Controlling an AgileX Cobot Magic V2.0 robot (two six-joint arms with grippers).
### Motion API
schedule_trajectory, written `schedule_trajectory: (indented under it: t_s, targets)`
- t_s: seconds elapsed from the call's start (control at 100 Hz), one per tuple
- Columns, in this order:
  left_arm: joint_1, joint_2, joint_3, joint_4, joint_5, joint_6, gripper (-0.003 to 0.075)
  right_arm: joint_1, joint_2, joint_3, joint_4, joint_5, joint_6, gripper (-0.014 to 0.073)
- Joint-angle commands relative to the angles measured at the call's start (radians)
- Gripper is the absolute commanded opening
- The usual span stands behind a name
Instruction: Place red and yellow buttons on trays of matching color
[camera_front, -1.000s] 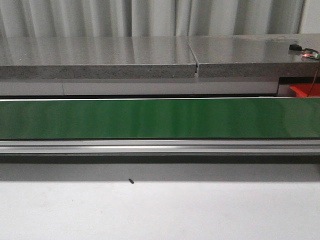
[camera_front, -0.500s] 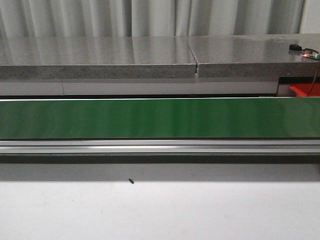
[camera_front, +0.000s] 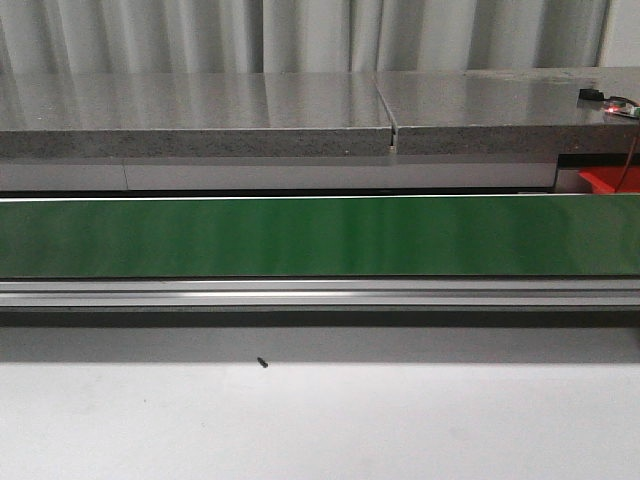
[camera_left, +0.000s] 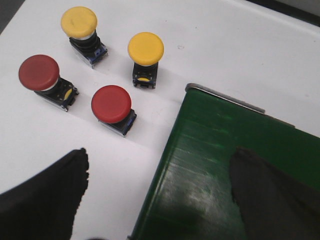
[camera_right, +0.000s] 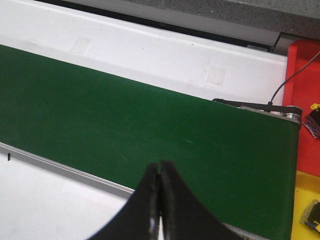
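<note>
In the left wrist view two yellow buttons (camera_left: 79, 22) (camera_left: 145, 48) and two red buttons (camera_left: 39, 72) (camera_left: 111, 104) stand on the white table beside the end of the green conveyor belt (camera_left: 235, 150). My left gripper (camera_left: 160, 170) is open and empty, above the belt's end, a short way from the nearer red button. In the right wrist view my right gripper (camera_right: 160, 172) is shut and empty over the belt's near edge. A red tray (camera_right: 305, 100) and a yellow tray (camera_right: 307, 200) lie past the belt's other end. Neither gripper shows in the front view.
The green belt (camera_front: 320, 235) crosses the front view, with a metal rail (camera_front: 320, 292) along its near side and a grey stone counter (camera_front: 200, 115) behind. A black cable (camera_right: 290, 80) runs over the red tray. A small black speck (camera_front: 262, 363) lies on the table.
</note>
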Motion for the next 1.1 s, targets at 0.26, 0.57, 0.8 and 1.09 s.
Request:
schedule_trajectory:
  t_s: [0.26, 0.57, 0.8, 1.09]
  targets:
    - [0.003, 0.204, -0.216, 0.072, -0.039, -0.009, 0.0544, 0.001, -0.009, -0.024, 0.012, -0.062, -0.011, -0.0068]
    - [0.005, 0.317, -0.317, 0.135, -0.015, -0.012, 0.0544, 0.001, -0.009, -0.024, 0.012, -0.062, -0.011, -0.0068]
    - [0.014, 0.367, -0.322, 0.15, -0.014, -0.012, 0.0544, 0.001, -0.009, -0.024, 0.012, -0.062, -0.011, -0.0068]
    - [0.027, 0.384, -0.322, 0.158, -0.017, -0.012, 0.0544, 0.001, -0.009, -0.024, 0.012, -0.062, -0.011, -0.0068]
